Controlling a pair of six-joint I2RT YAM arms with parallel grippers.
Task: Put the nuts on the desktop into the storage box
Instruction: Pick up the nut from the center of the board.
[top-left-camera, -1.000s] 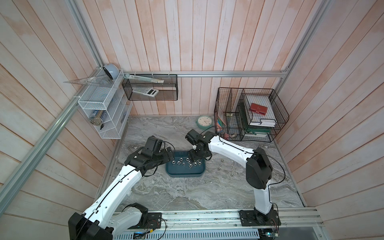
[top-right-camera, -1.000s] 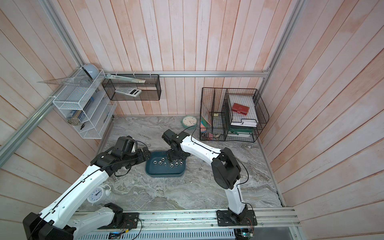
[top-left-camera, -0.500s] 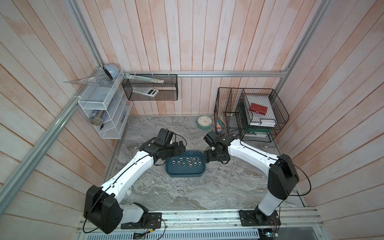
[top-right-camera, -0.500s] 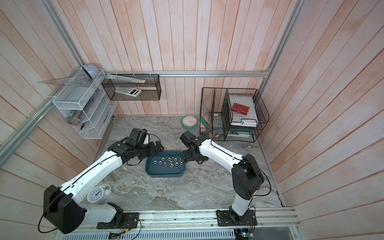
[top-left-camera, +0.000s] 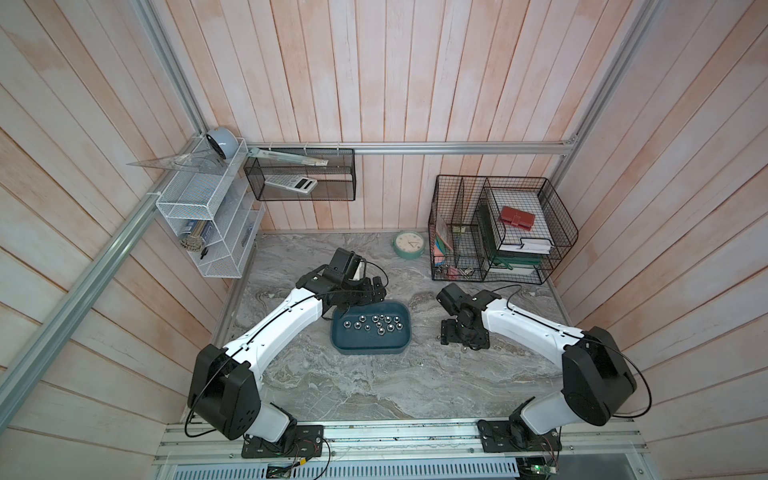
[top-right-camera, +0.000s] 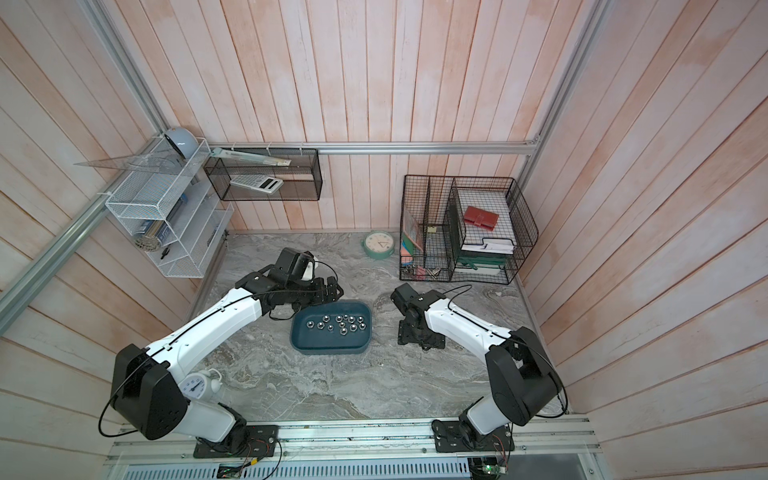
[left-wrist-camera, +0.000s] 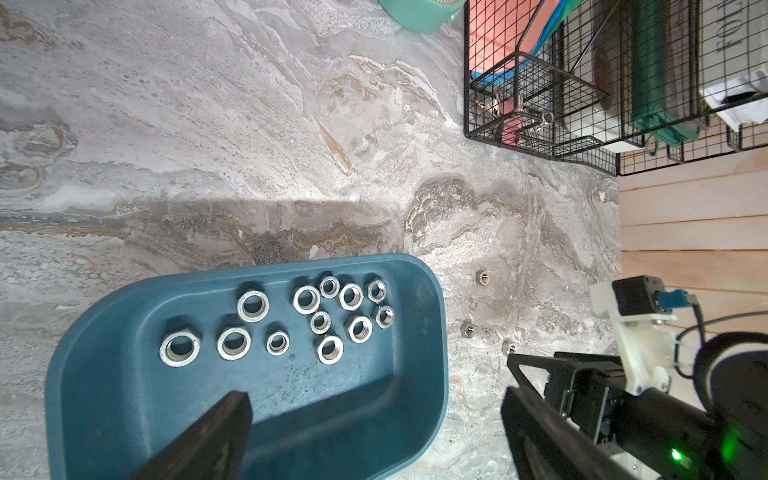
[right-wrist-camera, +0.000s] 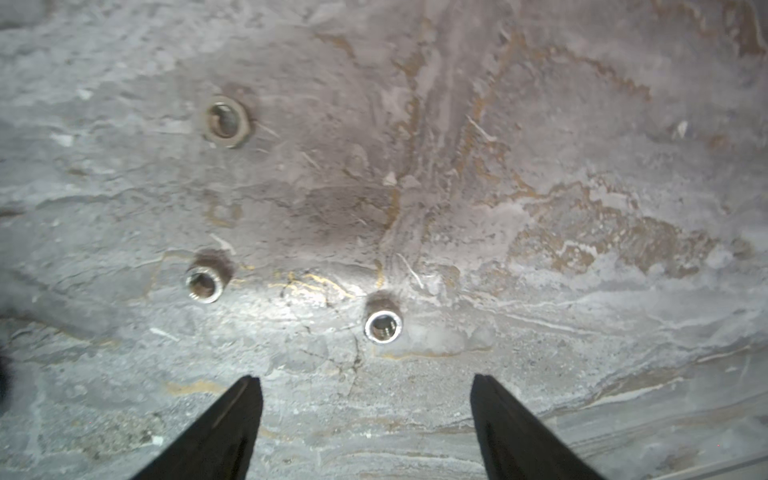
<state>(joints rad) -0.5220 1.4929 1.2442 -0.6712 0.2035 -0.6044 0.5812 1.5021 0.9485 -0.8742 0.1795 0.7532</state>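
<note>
Teal plastic is what catches my eye first: the storage box (top-left-camera: 365, 344) sits near the middle of the surface (top-left-camera: 374, 386). Twelve of the nuts (left-wrist-camera: 166, 354) lie flat on its floor, bunched toward the side nearer the far edge (I counted them in the left wrist view). Three more lie loose on the marble between the box and the right edge of the surface, close to the box and apart from one another.

The left end effector (left-wrist-camera: 374, 399) hangs above the box by its far rim. Its jaws are spread wide and there is nothing between them.

The right end effector (right-wrist-camera: 363, 380) is low over the surface just right of the box, pointing down at the loose nuts. Its jaws stand well apart and grip nothing. The nearest nut lies just ahead of the gap, not inside it, and the fingers (right-wrist-camera: 232, 419) do not touch it.

A mint-green clock (top-left-camera: 409, 244) stands at the far edge. Beside it, a black wire basket (top-left-camera: 457, 266) of books and papers fills the far right corner.
</note>
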